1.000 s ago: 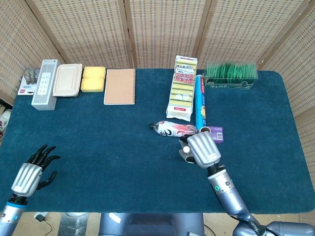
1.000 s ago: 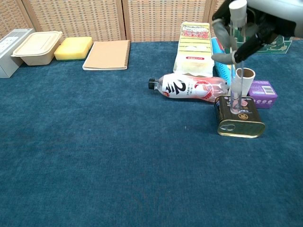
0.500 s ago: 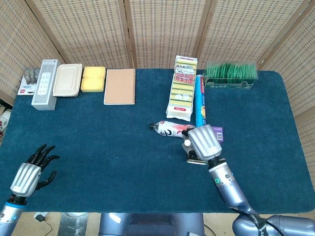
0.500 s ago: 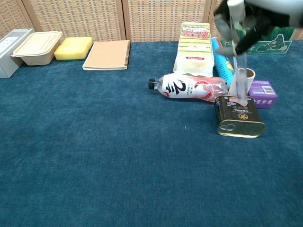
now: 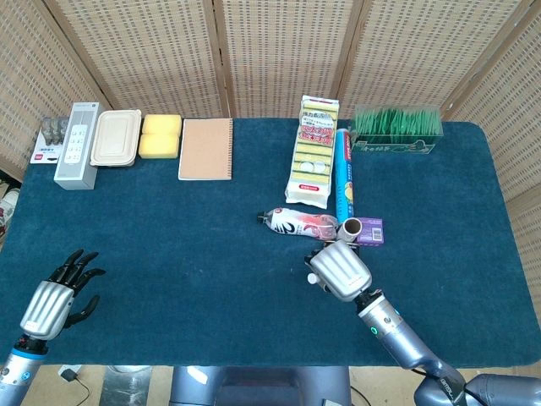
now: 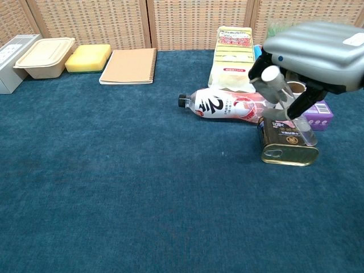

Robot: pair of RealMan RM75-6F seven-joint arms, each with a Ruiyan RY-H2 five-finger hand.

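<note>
Blue carpet-like cloth covers the surface point(image 5: 169, 254), backed by wicker screens point(image 5: 279, 51). Along the twelve o'clock edge lie a grey box point(image 5: 76, 144), a beige lunchbox point(image 5: 116, 138), a yellow sponge point(image 5: 161, 135), a brown notebook point(image 5: 205, 149), a sponge pack point(image 5: 314, 163), a blue roll point(image 5: 343, 173) and a green tray point(image 5: 397, 128). Near the centre a bottle point(image 6: 224, 105) lies on its side, cap pointing to nine o'clock, with a purple box point(image 6: 318, 109) at its three o'clock and a small cup point(image 5: 352, 227) just beside that box. A gold tin point(image 6: 287, 145) sits at the bottle's five o'clock, almost touching it. The right hand point(image 6: 310, 57) hangs over the tin, fingers closed on a clear tube point(image 6: 290, 108) that slants down, its lower end over the tin's lid. The left hand point(image 5: 57, 296) hovers over the surface's seven o'clock corner, well apart from everything, fingers spread and holding nothing.
</note>
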